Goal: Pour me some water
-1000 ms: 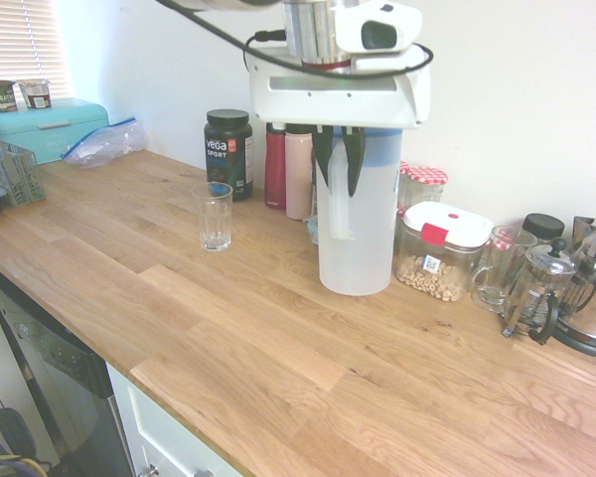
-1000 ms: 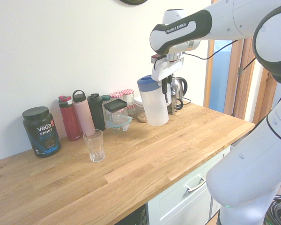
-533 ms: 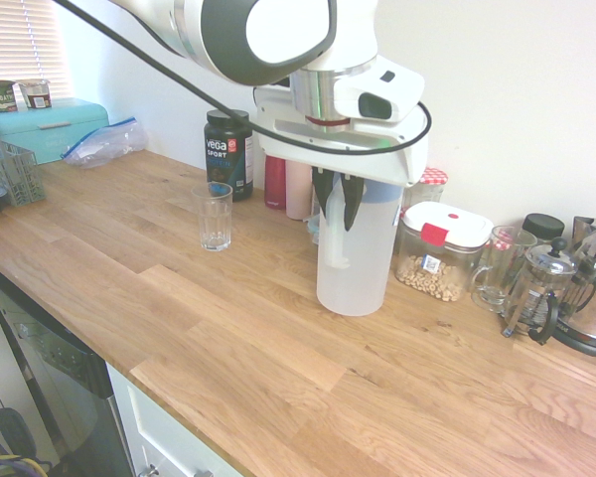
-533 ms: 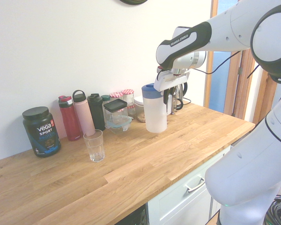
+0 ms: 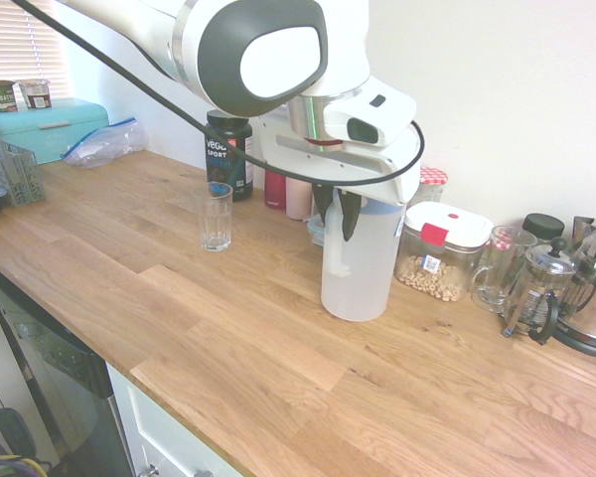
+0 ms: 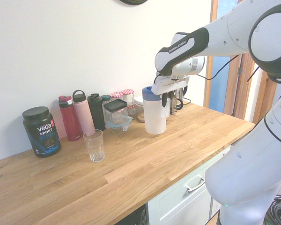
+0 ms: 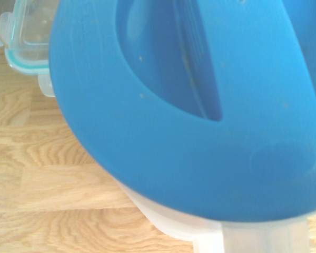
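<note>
The white jug [image 5: 363, 260] with its blue lid [image 7: 189, 105] is seen upright, its base still a little above the wooden worktop [image 5: 228, 328], just in front of the lidded jars by the wall. Its handle is clenched by the jaws of the gripper [image 5: 337, 207] from above, a hold that keeps it level. The empty glass [image 5: 216, 216] is set well apart on open worktop, seemingly so that it can be reached for pouring.
</note>
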You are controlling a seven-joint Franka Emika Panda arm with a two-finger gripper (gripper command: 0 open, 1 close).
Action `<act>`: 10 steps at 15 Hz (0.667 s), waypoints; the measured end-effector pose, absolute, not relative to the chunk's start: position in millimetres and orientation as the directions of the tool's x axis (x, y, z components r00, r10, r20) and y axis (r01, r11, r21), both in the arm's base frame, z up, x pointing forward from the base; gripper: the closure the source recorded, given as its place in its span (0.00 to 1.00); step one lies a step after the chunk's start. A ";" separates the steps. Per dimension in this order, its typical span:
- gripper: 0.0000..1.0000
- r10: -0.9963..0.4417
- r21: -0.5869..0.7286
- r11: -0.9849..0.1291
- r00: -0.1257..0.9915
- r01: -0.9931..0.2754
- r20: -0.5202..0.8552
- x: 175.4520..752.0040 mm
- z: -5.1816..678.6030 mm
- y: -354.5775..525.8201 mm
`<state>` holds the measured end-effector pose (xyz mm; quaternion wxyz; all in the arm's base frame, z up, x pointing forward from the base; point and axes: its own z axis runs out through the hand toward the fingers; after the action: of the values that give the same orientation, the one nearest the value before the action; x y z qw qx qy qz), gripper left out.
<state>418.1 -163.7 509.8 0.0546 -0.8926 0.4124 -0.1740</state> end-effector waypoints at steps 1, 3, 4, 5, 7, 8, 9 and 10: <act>0.00 -0.758 -0.239 -0.651 0.598 -0.720 0.261 418.8 507.5 -162.1; 0.00 -0.761 -0.234 -0.647 0.598 -0.725 0.251 419.5 500.9 -160.3; 0.00 -0.762 -0.232 -0.647 0.599 -0.727 0.248 420.2 499.1 -160.1; 0.00 -0.762 -0.231 -0.647 0.599 -0.727 0.247 420.8 498.0 -159.8; 0.00 -0.761 -0.234 -0.648 0.597 -0.725 0.254 422.3 498.5 -158.5; 0.00 -0.760 -0.235 -0.648 0.597 -0.725 0.256 422.7 498.8 -158.0; 0.00 -0.761 -0.235 -0.648 0.596 -0.725 0.257 423.1 499.1 -157.3; 0.00 -0.762 -0.236 -0.646 0.595 -0.726 0.257 423.5 499.2 -156.3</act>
<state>423.5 -156.3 499.2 0.0531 -0.8914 0.4173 -0.1690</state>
